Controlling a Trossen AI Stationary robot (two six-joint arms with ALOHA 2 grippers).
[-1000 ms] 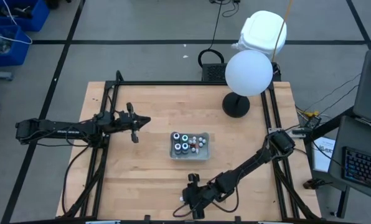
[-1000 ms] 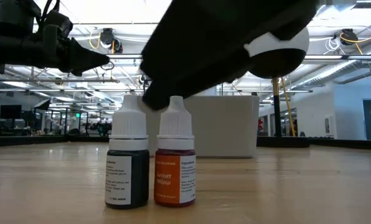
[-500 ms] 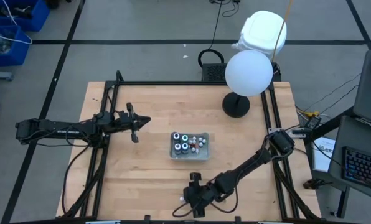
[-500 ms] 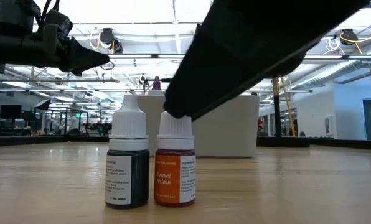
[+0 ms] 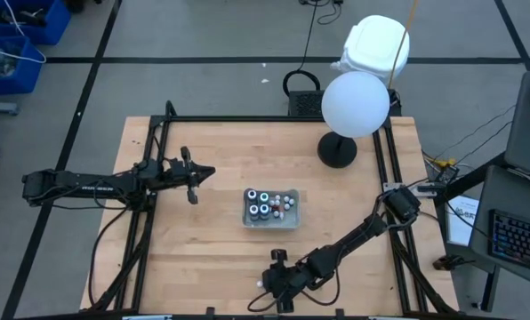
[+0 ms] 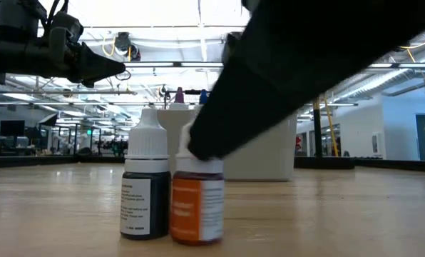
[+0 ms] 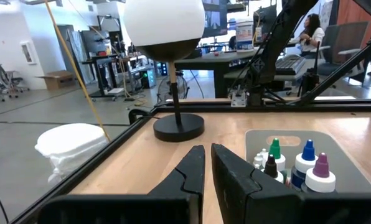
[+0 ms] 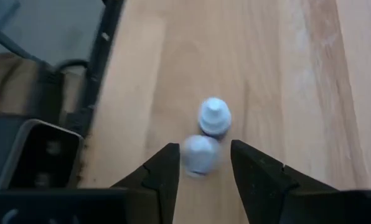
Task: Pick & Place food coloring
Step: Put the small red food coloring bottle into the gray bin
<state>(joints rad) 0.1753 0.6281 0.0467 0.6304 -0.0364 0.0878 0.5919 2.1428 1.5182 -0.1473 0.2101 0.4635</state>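
A: Which step? 
B: The pick. At the table's near edge, the right gripper [image 8: 201, 163] straddles the orange bottle [image 6: 196, 207], fingers apart, not clamped; the dark bottle [image 6: 145, 193] stands beside it.
A: Next?
B: Clamp, lift, carry to the clear tray [image 5: 271, 222]. The left gripper [image 7: 206, 163] waits, shut, empty.

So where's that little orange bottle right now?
The orange bottle stands at the table's near edge in the low view, touching a dark bottle beside it, between the right gripper fingers.

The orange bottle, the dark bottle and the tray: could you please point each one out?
orange bottle [image 6: 196, 211]: low view, on its label.
dark bottle [image 6: 145, 205]: low view, on its label.
tray [image 5: 271, 223]: high view, on its near rim.
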